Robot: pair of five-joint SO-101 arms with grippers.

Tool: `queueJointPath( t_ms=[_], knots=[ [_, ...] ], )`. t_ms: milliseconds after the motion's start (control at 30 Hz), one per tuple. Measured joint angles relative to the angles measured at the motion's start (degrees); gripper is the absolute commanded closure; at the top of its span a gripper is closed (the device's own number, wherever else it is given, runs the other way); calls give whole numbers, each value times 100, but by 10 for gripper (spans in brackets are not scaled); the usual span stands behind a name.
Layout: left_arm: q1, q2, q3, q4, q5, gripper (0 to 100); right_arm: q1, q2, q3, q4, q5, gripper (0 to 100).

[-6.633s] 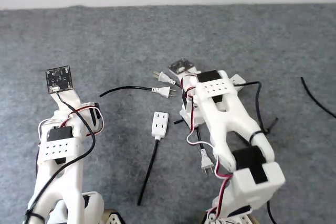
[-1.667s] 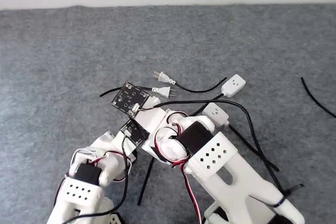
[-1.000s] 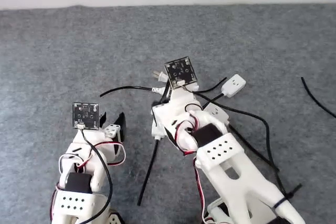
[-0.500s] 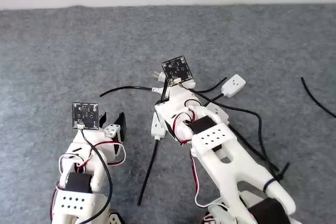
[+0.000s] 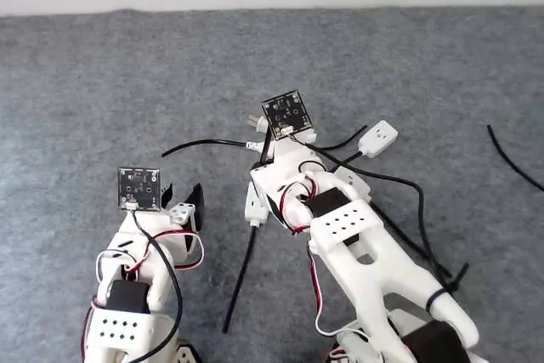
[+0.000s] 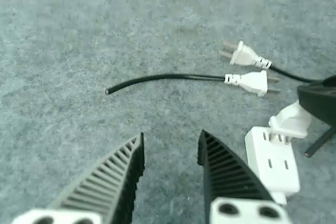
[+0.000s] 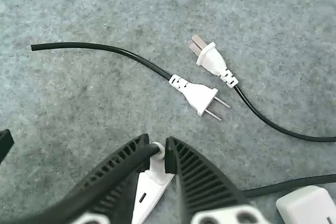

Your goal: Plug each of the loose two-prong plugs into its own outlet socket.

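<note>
While the left hand (image 6: 170,139) hangs spread and empty just above the grey surface (image 5: 102,82), the right hand (image 7: 157,142) pinches a white plug (image 6: 287,123) near its cord end, fingers pressed almost together. The plug touches the end of a white socket block (image 6: 273,158); whether its prongs are seated cannot be told. The right arm stretches forward across the middle, and the left arm is folded back at the near left, its hand pointing forward. Just beyond the block, a short-corded plug (image 7: 202,98) and a second plug (image 7: 212,59) lie side by side, apart from both hands.
</note>
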Motion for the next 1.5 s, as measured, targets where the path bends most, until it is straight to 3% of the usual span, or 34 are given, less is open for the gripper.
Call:
queueJointPath(
  t_ms=[867,1267,1333,1500],
  knots=[
    [0,-18,0,-18,-167,837,-167,79,308,-62,677,991],
    [0,-18,0,-18,-167,837,-220,220,114,615,1143,986],
    [0,-18,0,-18,-167,836,-237,360,-70,721,1178,961],
    [0,-18,0,-18,-167,835,-290,712,-220,888,1134,780]
  ],
)
